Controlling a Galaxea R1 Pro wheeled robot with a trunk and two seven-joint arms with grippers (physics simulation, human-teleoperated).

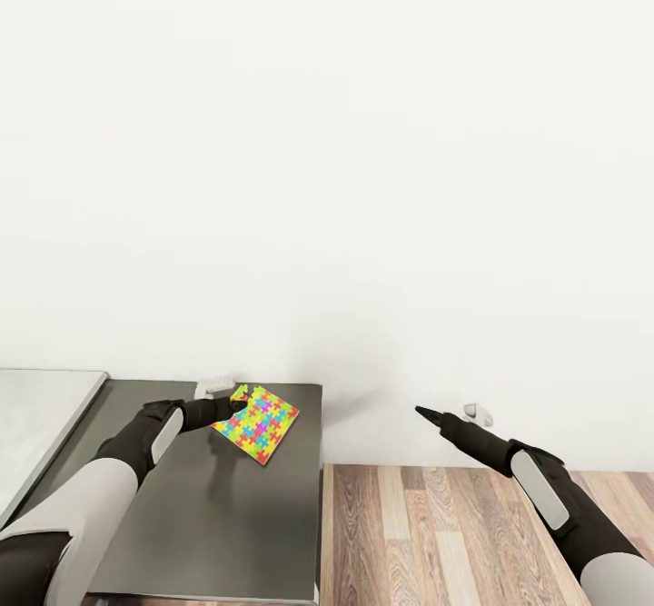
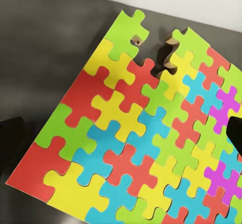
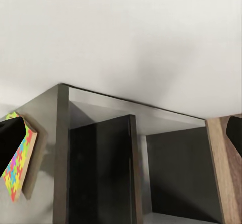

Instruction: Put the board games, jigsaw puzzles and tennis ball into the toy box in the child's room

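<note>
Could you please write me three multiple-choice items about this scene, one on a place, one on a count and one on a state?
1. Where is the jigsaw puzzle?
A. over the dark grey corner section of the table
B. on the wooden floor
C. inside the toy box

2. How many jigsaw puzzles show in the head view?
A. three
B. one
C. two

3. What is the right gripper carrying?
A. a tennis ball
B. a board game
C. nothing

Answers: 1 A, the puzzle sits at the left gripper above the dark top. 2 B, a single coloured square is there. 3 C, it hangs out over the floor with nothing at its tip.
</note>
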